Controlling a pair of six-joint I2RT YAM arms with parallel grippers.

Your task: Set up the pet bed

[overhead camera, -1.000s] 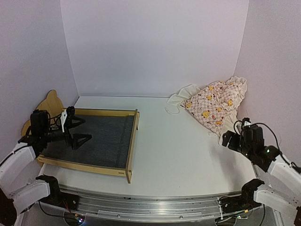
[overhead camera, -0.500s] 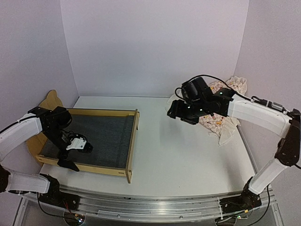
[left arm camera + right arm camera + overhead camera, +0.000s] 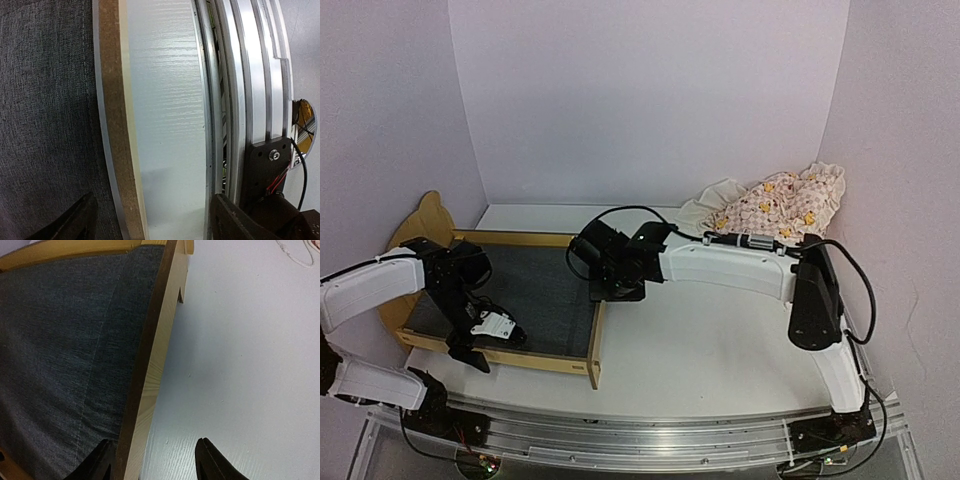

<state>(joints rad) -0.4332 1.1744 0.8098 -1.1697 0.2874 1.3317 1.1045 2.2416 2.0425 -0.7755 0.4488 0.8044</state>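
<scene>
My left claw [image 3: 490, 343] is spread wide and empty, astride the near rail of the pet bed [image 3: 535, 239] at the left of the table [image 3: 720, 340]. My right claw [image 3: 617, 292] is part-open and empty, astride the foot rail. White tabletop runs right to the quilt [image 3: 775, 205].

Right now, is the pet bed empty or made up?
Empty: the pet bed shows bare grey fabric, and the duck quilt lies bunched in the far right corner.

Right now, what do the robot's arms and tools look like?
The left arm and right arm both have smooth white shells with chunky black joints. A thin black cable loops over the right arm. The left tool and right tool each have two dark, pointed fingers. The left tool also carries a small white piece.
</scene>
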